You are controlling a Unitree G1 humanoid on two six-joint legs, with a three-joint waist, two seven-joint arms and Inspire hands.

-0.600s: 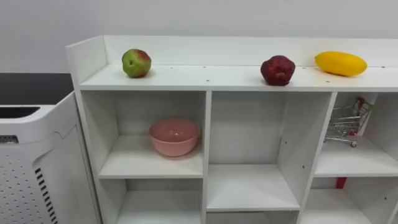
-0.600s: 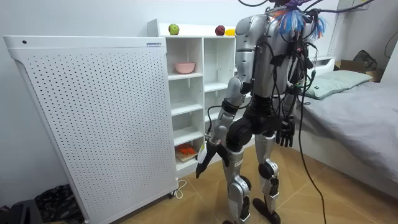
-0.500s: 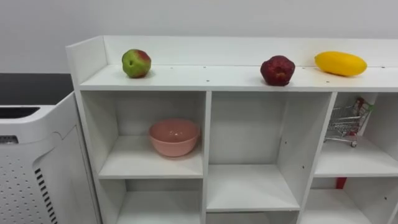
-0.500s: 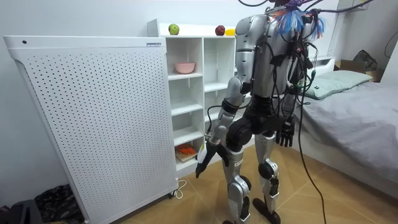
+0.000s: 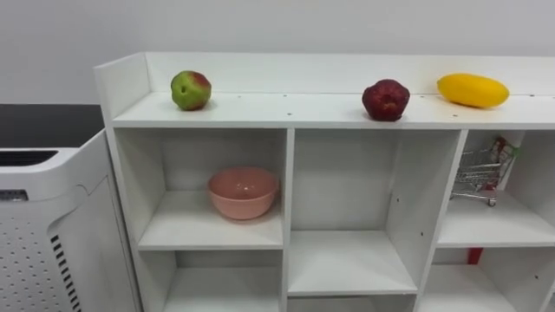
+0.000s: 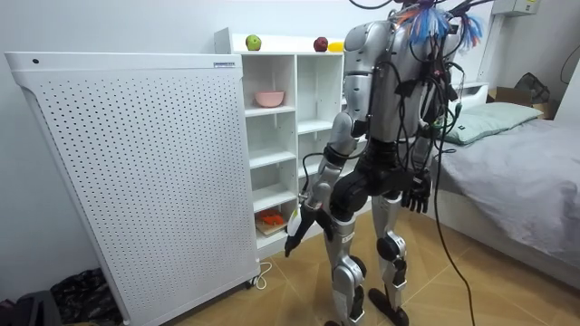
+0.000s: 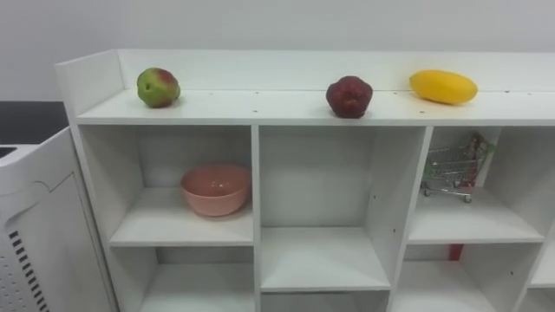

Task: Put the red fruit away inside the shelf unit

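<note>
On top of the white closet (image 5: pixel 286 113) lie three fruits. A green-red apple (image 5: pixel 191 89) is at the left, a dark red apple (image 5: pixel 386 99) in the middle and a yellow mango (image 5: pixel 473 90) at the right. A pink bowl (image 5: pixel 244 191) sits in the upper left compartment. I stand facing the closet with both arms hanging. My left hand (image 6: pixel 298 235) is low by my thigh and my right hand (image 6: pixel 417 195) is at hip height. Both have relaxed fingers and hold nothing.
A small wire shopping cart (image 5: pixel 482 172) stands in the upper right compartment. The middle compartment (image 5: pixel 347 260) is bare. A tall white perforated unit (image 6: pixel 136 172) stands against the closet's left side. A bed (image 6: pixel 517 163) is at the room view's right.
The eye view has shifted slightly, which is the camera's own move. The fruit, the bowl and both hands stay where they were.
</note>
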